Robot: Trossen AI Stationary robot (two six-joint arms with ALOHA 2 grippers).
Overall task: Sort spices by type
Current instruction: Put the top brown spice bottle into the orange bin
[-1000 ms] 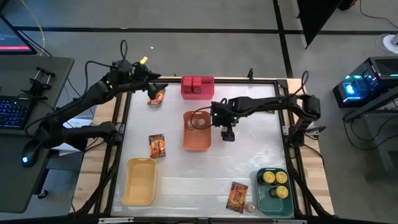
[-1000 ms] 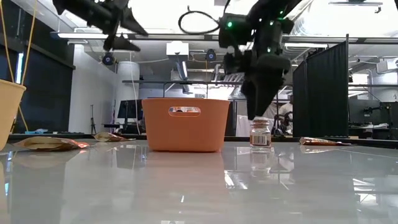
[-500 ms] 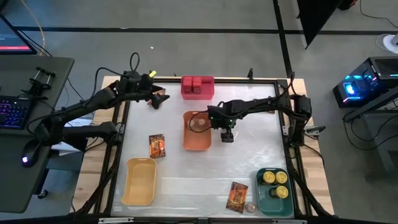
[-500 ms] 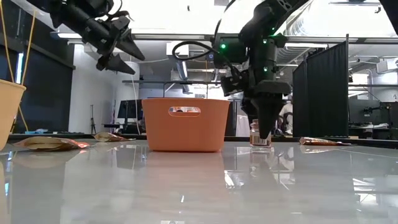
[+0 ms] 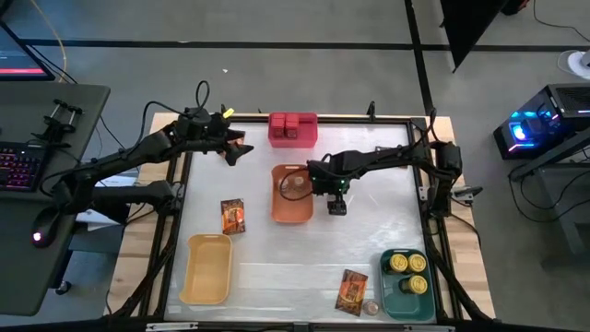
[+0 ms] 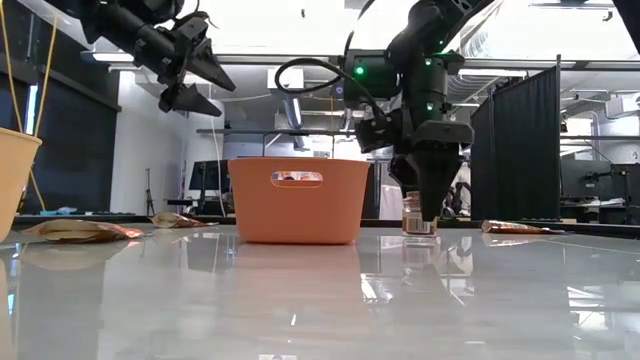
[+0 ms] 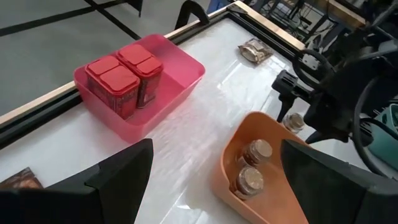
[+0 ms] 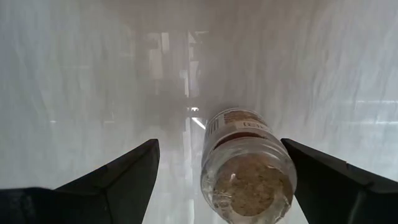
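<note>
Right gripper (image 5: pixel 337 205) down at the table just right of the orange bin (image 5: pixel 277 205), fingers spread wide on either side of a small jar (image 8: pixel 247 167) without touching it; jar upright on the white table (image 5: pixel 277 267), pale lid up, seen in the low view (image 6: pixel 417 220) between the lowered fingertips. Two more jars (image 7: pixel 250 167) inside the orange bin, one against the other. Left gripper (image 5: pixel 237 150) up in the air over the table's far left corner, fingers spread, holding nothing; a packet hidden under it in the high view, only a corner showing in the left wrist view (image 7: pixel 18 179). Red boxes (image 7: pixel 123 73) packed together in the pink bin (image 7: pixel 180 81) at the far edge. Yellow-topped tins (image 5: pixel 407 265) in the green bin (image 5: pixel 396 300) at the near right corner. One packet (image 5: pixel 232 215) flat on the table left of the orange bin, another (image 5: pixel 350 290) near the green bin with a further tiny jar (image 5: pixel 371 307) just beside it. Yellow bin (image 5: pixel 206 269) at the near left.
</note>
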